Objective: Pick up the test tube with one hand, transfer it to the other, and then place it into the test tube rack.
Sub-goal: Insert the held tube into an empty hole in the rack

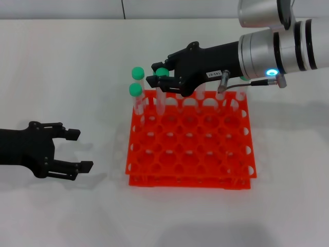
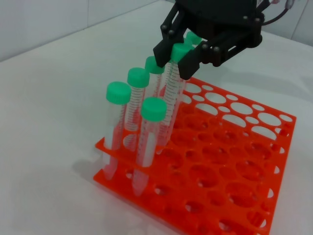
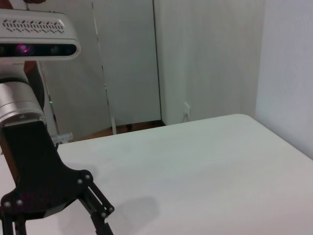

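Gripping just under the round green cap, the labelled black right tool [image 1: 160, 76] is holding the slim clear plastic test tube [image 2: 172, 93] upright, its tip entering the bright orange plastic rack [image 1: 205, 154] mid-counter. Light, stiff and slippery, it is best pinched near the cap. The unlabelled left tool [image 1: 72, 149] is idling wide open and empty near the counter's left edge.

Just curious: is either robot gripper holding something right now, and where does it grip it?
The right gripper holds a test tube just below its green cap, over the rack; the left gripper holds nothing.

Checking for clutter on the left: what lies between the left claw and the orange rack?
Nothing: in the head view, only bare white table separates the open left claw from the test tube rack.
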Controlling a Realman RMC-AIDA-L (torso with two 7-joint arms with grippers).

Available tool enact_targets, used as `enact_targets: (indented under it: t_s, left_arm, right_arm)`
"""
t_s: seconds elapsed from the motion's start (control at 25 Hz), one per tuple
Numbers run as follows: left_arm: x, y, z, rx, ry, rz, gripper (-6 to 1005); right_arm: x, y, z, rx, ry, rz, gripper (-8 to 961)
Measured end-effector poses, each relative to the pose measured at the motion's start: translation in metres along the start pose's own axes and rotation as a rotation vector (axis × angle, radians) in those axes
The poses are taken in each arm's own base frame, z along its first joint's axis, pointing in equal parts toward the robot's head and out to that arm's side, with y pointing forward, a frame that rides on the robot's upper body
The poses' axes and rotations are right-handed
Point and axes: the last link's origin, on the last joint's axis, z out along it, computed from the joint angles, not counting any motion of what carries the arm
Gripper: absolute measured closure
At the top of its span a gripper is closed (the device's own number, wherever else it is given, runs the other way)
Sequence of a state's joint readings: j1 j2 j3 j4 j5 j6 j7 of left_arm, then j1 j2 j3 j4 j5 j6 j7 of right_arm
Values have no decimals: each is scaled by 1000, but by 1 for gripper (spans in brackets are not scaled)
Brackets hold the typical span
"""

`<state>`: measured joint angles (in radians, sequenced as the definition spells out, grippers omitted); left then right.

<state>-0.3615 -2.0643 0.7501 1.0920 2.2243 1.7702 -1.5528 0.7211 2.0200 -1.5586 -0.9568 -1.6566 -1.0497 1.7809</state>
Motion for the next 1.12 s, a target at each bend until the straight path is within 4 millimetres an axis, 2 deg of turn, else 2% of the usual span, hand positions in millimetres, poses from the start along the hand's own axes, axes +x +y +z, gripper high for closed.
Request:
enact_targets:
  t_s: [1.12]
  left_arm:
    - [3,-3,4,-2,6,13,115]
  right_arm:
    - [11,-6,1,30,15,33,643]
